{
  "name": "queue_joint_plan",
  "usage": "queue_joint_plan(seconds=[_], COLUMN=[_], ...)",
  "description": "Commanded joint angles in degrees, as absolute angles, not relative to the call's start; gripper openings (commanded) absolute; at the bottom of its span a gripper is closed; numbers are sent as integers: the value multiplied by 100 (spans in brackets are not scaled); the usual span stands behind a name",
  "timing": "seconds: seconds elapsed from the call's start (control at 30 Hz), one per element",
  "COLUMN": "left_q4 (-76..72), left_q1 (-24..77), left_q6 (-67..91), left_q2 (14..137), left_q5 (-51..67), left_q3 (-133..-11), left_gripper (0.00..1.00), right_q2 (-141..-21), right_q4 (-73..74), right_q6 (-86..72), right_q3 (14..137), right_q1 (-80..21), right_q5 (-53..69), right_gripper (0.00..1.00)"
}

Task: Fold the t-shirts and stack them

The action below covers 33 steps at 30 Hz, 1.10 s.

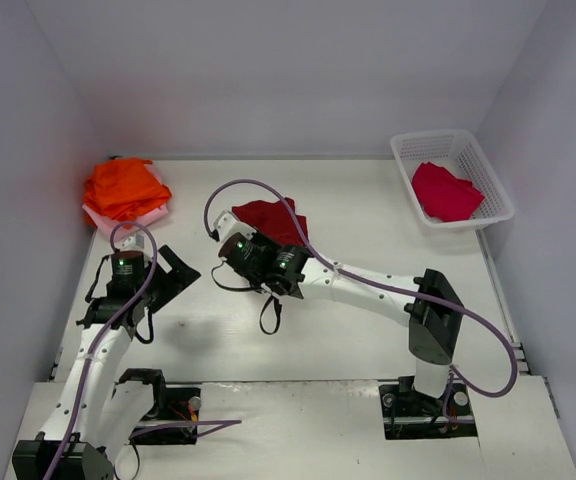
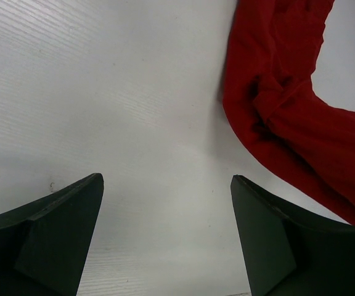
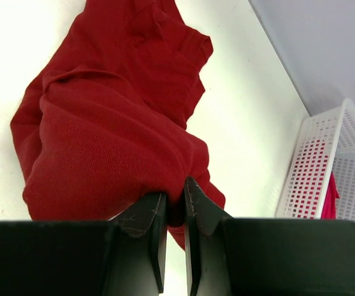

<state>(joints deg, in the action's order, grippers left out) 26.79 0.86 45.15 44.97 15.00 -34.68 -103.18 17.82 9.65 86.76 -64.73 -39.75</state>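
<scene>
Right claw [image 3: 175, 206] is clamped on the dark red shirt [image 3: 110, 123], its wrist [image 1: 268, 262] hiding much from above. Left claw [image 2: 167, 209] gapes wide, same shirt ahead-right.

Left hand [image 2: 167, 177] hangs spread wide; right hand [image 3: 175, 196] is pinched shut, reaching forward.

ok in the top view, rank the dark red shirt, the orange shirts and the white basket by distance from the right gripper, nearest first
1. dark red shirt: table centre, pinched in the right gripper.
2. orange shirts: far-left corner.
3. white basket: far-right corner.
</scene>
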Motion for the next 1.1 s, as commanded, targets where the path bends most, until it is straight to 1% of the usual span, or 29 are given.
queue_joint_plan(seconds=[0.0, 0.33, 1.07], left_q4=[2329, 2197, 2039], left_q1=[35, 35, 35], left_q6=[4474, 4491, 4491], left_q2=[4588, 4737, 4896], left_q5=[1529, 1521, 1521], left_q3=[-3700, -3674, -3612], left_gripper=[79, 79, 79], right_q2=[-10353, -10678, -11197], right_q4=[1389, 1178, 888], right_q6=[1239, 1520, 1679], right_q3=[9088, 9439, 9650], right_q1=[-6328, -5994, -5449], right_q5=[-3947, -3630, -3138], right_gripper=[0, 0, 0])
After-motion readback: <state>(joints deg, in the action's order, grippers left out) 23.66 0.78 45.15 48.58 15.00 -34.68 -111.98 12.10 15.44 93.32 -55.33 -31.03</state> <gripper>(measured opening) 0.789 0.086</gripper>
